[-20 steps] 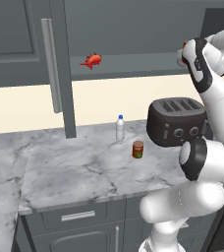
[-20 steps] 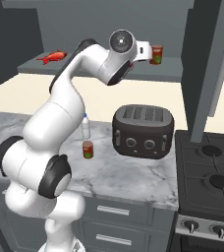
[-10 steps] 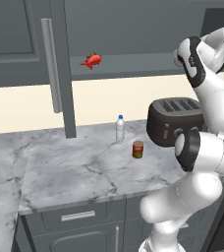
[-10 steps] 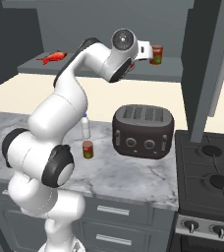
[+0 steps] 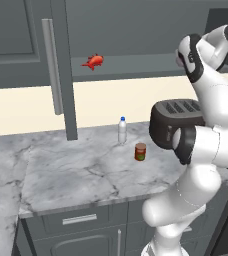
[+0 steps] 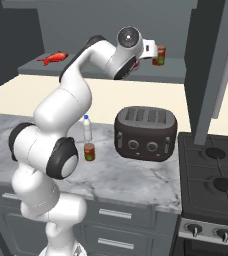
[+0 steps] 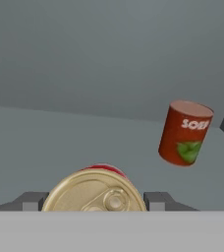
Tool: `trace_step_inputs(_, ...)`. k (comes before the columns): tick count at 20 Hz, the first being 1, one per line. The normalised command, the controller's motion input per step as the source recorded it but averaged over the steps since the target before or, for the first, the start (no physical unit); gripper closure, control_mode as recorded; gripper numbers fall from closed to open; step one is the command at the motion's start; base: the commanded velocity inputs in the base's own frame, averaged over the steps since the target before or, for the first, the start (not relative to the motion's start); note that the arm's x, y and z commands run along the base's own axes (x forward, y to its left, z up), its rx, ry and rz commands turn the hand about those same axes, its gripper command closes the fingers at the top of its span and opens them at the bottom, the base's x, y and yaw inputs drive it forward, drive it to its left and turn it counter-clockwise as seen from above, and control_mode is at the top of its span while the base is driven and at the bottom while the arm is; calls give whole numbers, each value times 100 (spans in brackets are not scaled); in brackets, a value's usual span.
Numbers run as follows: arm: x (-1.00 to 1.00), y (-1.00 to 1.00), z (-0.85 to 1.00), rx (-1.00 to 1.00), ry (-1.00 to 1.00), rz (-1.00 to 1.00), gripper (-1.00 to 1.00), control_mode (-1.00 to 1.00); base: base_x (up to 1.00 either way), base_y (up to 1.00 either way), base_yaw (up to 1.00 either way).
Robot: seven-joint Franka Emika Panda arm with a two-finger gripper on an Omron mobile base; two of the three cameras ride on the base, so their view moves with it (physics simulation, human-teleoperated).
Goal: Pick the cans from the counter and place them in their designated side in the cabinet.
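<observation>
Across the last second little has shifted: the arm has re-set its elbow and wrist slightly while the hand stays up at the cabinet [image 5: 21, 30], and nothing on the shelf [image 6: 91, 70] or the table [image 5: 61, 175] has moved. That suggests one can is on the point of being set down rather than already released. Going from the left, the open door with its long bar handle [image 5: 51, 70] hangs at about 10 o'clock in the left base view, and a small red fish-shaped thing [image 5: 93, 61] lies on the shelf just right of it. Below, on the veined marble table, a clear bottle [image 5: 122, 130] stands with a dark red can [image 5: 140, 151] near it at 4 o'clock, not yet collected. Right of these sits a dark toaster [image 5: 178, 125], and beyond it a stove [image 6: 216, 175]. In the hand view the jaws look closed around a gold-lidded can [image 7: 94, 192] with a red band, held low over the shelf, and a red soup can [image 7: 184, 133] stands apart from it at 2 o'clock. The cabinet's back wall is plain grey.
</observation>
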Motion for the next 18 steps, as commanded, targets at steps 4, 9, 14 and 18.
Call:
trace_step_inputs(4, 28, -7, -5, 0, 1, 0, 100, -100, 0, 0, 0)
trace_step_inputs(9, 27, -8, -7, 0, 1, 0, 100, -100, 0, 0, 0)
trace_step_inputs(14, 25, -7, -9, 0, 3, 0, 100, -100, 0, 0, 0)
trace_step_inputs(18, 24, -3, -15, 0, 6, 0, 100, -100, 0, 0, 0)
